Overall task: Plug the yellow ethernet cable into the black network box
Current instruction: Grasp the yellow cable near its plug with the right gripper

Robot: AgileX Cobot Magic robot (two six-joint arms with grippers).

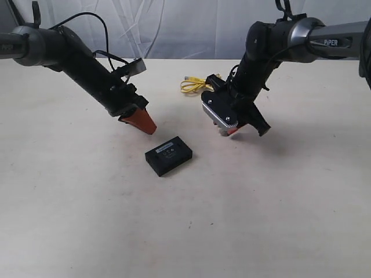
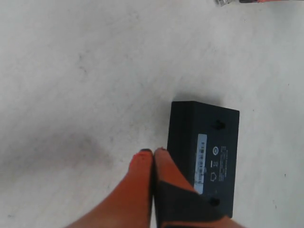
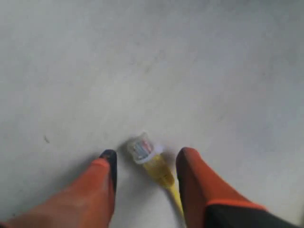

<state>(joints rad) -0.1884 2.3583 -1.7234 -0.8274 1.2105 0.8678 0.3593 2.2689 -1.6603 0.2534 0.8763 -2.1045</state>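
Observation:
The black network box point(image 1: 168, 155) lies flat on the table with its white label up. My left gripper point(image 1: 143, 120) is shut and empty, its orange fingertips point(image 2: 153, 152) next to the box point(image 2: 209, 152) along one long side. The yellow ethernet cable point(image 1: 194, 86) is looped at the back of the table, partly hidden by my right arm. One clear plug point(image 3: 142, 148) with its yellow boot lies on the table between the spread fingers of my right gripper point(image 3: 148, 153), and neither finger touches it. In the exterior view that gripper point(image 1: 233, 130) hangs low, right of the box.
The table point(image 1: 87, 220) is a plain cream surface, with a white curtain behind it. My right arm's wrist camera housing point(image 1: 219, 110) sits between the cable loop and the box. The cable plug point(image 2: 223, 2) shows at the edge of the left wrist view.

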